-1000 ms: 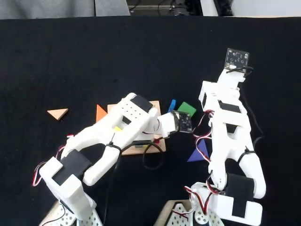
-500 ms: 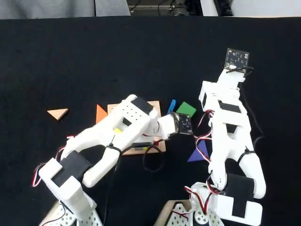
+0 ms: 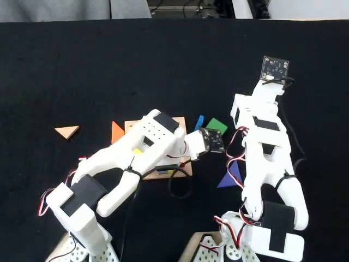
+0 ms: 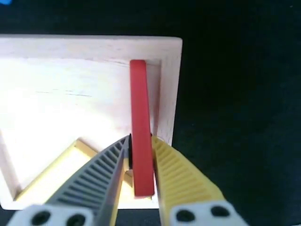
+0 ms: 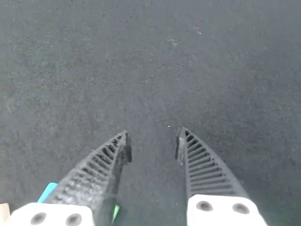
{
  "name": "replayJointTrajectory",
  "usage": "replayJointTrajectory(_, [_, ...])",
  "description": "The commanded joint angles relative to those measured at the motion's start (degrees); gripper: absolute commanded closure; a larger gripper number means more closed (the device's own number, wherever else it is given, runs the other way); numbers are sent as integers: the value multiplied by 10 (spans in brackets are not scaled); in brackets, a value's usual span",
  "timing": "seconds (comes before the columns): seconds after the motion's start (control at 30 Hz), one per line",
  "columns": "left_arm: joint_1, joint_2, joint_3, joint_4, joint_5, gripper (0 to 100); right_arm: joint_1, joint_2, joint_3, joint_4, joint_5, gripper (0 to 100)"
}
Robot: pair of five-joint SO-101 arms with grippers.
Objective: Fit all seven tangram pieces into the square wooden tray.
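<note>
The left end effector is closed on a flat red tangram piece, pinching its two faces between one grey and one yellow finger. The piece stands on edge inside the square wooden tray, close along one inner wall. Holding it upright this way looks like the way to get it past the rim and up against the wall before it is laid flat. A yellow triangular piece already lies flat in the tray, its long side along one whole wall and its point reaching the middle.

The right end effector is open and empty. It hangs over the bare black counter, far and to the right, probably parked there to keep out of the other arm's way.

There is one tray, at the middle of the counter under the left arm, and seven pieces. Two are in the tray, the red one gripped and the yellow one lying flat. Five remain outside:
- A deep orange triangle lies just beside the tray's left edge.
- A pale orange triangle sits well to the left.
- A small blue piece and a green square lie just right of the tray's far corner.
- A violet triangle lies nearer and to the right, next to the right arm.
</note>
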Motion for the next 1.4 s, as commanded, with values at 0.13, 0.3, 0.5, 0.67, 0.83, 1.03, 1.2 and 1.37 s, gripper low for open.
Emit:
replayJointTrajectory(0.13, [4,-17,-22,4,33,832,0,-2,-14,-11,-4,832])
replayJointTrajectory(0.3, [3,-20,-27,1,46,809,0,-2,-14,-11,-4,832])
replayJointTrajectory(0.5, [-53,-17,-79,0,25,809,0,-2,-14,-11,-3,832])
replayJointTrajectory(0.67, [-82,-17,-116,4,21,809,0,-2,-14,-11,-3,832])
replayJointTrajectory(0.83, [-83,-18,-118,4,-22,809,0,-2,-14,-12,-3,832])
replayJointTrajectory(1.03, [-117,-13,-115,-81,-19,809,0,-2,-14,-12,-3,832])
replayJointTrajectory(1.2, [-127,-13,-30,-211,24,809,0,-2,-14,-13,-3,832])
replayJointTrajectory(1.37, [-116,-19,47,-258,29,809,0,-2,-14,-13,-3,832])
